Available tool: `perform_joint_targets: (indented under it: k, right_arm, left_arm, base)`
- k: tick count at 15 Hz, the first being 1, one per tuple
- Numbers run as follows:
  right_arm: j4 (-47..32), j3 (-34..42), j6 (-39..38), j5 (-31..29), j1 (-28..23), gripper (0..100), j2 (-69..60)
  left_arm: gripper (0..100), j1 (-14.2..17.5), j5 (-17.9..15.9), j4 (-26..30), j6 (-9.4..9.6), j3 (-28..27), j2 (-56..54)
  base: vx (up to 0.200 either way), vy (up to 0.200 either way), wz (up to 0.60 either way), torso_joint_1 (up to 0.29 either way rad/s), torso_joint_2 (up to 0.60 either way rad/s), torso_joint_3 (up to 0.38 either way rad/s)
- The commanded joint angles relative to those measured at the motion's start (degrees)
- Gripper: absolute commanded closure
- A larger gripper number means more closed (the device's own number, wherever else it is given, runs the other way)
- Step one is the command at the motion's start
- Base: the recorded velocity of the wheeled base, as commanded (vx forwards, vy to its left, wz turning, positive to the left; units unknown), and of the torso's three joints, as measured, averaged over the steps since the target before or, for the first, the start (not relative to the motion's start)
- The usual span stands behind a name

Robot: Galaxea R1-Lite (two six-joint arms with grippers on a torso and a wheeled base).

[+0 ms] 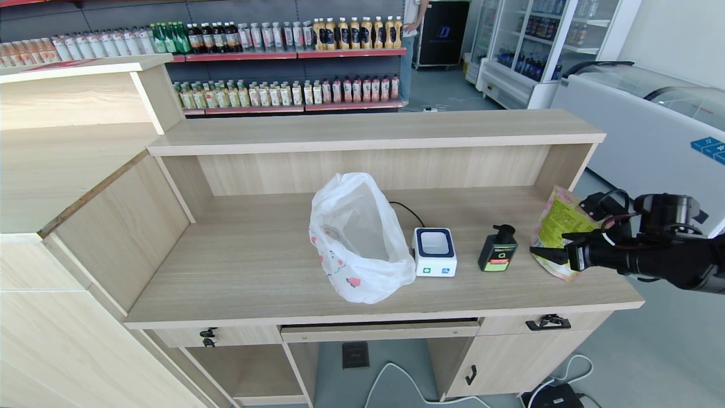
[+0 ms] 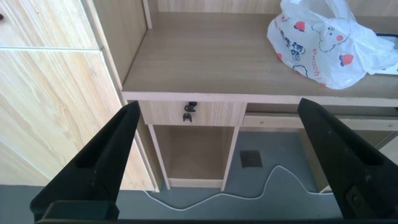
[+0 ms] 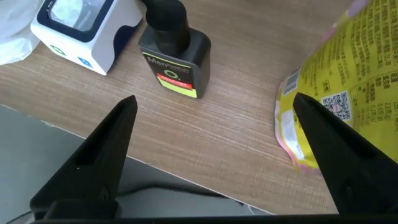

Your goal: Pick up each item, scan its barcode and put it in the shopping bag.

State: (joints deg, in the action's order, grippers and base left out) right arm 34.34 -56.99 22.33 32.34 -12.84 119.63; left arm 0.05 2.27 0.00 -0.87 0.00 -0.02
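**Supervisor:** Report the gripper states and the target.

**Operator:** My right gripper (image 3: 214, 102) is spread wide and holds nothing. The yellow pouch (image 3: 348, 93) stands right at one finger, with only its edge inside the gap. I cannot tell whether they touch. My left gripper (image 2: 219, 107) is also spread wide and empty. It hangs off the front of the counter (image 1: 255, 272), above the height of its top.

**Supervisor:** What are the hazards from here?

**Operator:** If I close now, I judge the finger would push the pouch instead of clamping it. The pouch is light film, so it could tip over or slide off the counter edge just beside it. A grip on the thin edge alone could also slip on the way to the scan.

**Supervisor:** What lies beyond the pouch?

**Operator:** The black pump bottle (image 1: 498, 249) comes next out from the right gripper and stands upright. It sits in the straight line to the scanner (image 1: 434, 252), so a low carry could knock it over. The shopping bag (image 1: 357, 238) is farthest, touching the scanner, with its mouth open.
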Motion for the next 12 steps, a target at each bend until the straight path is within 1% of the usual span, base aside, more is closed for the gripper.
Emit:
perform_joint_targets:
  k: [1, 6, 12]
  right_arm:
    - [0.2, -1.3, 0.1, 0.4, 0.6, 0, 2.7]
    - [1.6, -2.5, 0.2, 3.4, 0.7, 0, 6.6]
    - [1.6, -6.5, 0.3, 7.6, 2.2, 0, 10.1]
  left_arm:
    - [0, 0.0, 0.0, 0.0, -0.01, 0.0, 0.0]
    - [0, 0.0, 0.0, 0.0, -0.01, 0.0, 0.0]
    - [0, 0.0, 0.0, 0.0, -0.01, 0.0, 0.0]
  base:
    - [0.000, 0.000, 0.00, 0.000, 0.00, 0.000]
    - [0.000, 0.000, 0.00, 0.000, 0.00, 0.000]
    - [0.000, 0.000, 0.00, 0.000, 0.00, 0.000]
